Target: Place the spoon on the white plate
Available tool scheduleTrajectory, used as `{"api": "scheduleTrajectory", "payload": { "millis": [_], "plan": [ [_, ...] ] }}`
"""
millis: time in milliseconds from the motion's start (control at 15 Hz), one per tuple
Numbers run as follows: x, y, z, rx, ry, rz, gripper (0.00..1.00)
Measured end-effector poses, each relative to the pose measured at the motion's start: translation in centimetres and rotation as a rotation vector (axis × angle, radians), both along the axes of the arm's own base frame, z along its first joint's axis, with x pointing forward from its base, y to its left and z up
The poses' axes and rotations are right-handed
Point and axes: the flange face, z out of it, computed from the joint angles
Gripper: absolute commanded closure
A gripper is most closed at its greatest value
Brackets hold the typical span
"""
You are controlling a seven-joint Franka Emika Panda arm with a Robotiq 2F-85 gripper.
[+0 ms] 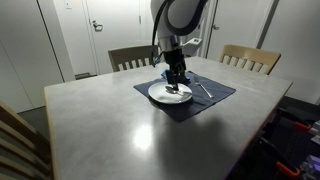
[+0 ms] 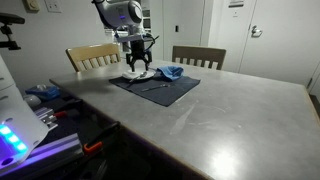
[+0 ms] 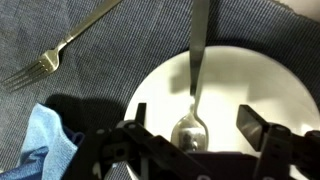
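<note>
The spoon (image 3: 196, 80) lies on the white plate (image 3: 265, 90), with its bowl toward the camera and its handle running off the plate's far rim. My gripper (image 3: 192, 130) is open and hovers just above the plate, one finger on each side of the spoon's bowl and neither touching it. In both exterior views the gripper (image 1: 177, 80) (image 2: 140, 66) hangs slightly tilted over the plate (image 1: 160, 95) (image 2: 133, 78), which sits on the dark placemat (image 1: 215, 100).
A fork (image 3: 60, 45) lies on the dark placemat (image 3: 120, 60) beside the plate. A crumpled blue cloth (image 3: 40, 140) (image 2: 171, 71) sits on the mat near the plate. Two wooden chairs (image 1: 250, 58) stand behind the grey table (image 1: 120, 130).
</note>
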Motion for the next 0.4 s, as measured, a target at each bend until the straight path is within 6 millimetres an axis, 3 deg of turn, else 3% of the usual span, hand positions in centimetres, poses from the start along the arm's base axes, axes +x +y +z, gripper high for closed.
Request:
{"api": "scheduleTrajectory", "payload": {
  "millis": [400],
  "plan": [
    [-0.7,-0.4,3.3,0.004,-0.024,-0.009,0.0]
  ]
}}
